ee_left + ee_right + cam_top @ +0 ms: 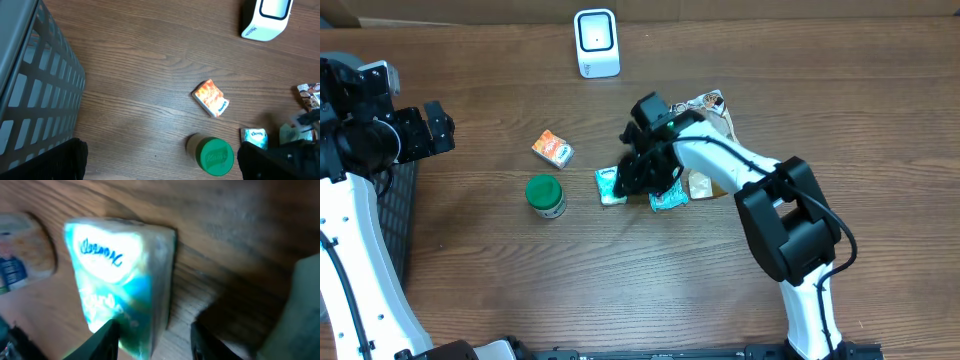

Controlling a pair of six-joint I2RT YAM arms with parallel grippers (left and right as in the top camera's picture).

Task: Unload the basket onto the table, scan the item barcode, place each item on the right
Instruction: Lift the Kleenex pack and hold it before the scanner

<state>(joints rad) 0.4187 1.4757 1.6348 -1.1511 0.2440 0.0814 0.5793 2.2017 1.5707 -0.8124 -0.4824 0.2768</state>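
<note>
My right gripper (638, 170) hangs low over two teal tissue packs (610, 185) (668, 197) near the table's middle. In the right wrist view one teal pack (120, 280) lies flat on the wood. The right gripper (152, 335) is closing: its left finger overlaps the pack's near edge and its right finger stands clear of it. The white barcode scanner (596, 42) stands at the back, also visible from the left wrist (265, 20). My left gripper (440, 128) is open and empty at the far left (160, 155).
An orange box (552, 149) and a green-lidded jar (546, 196) sit left of the packs. A printed snack bag (705, 103) lies under my right arm. A dark mesh basket (35, 90) stands at the left edge.
</note>
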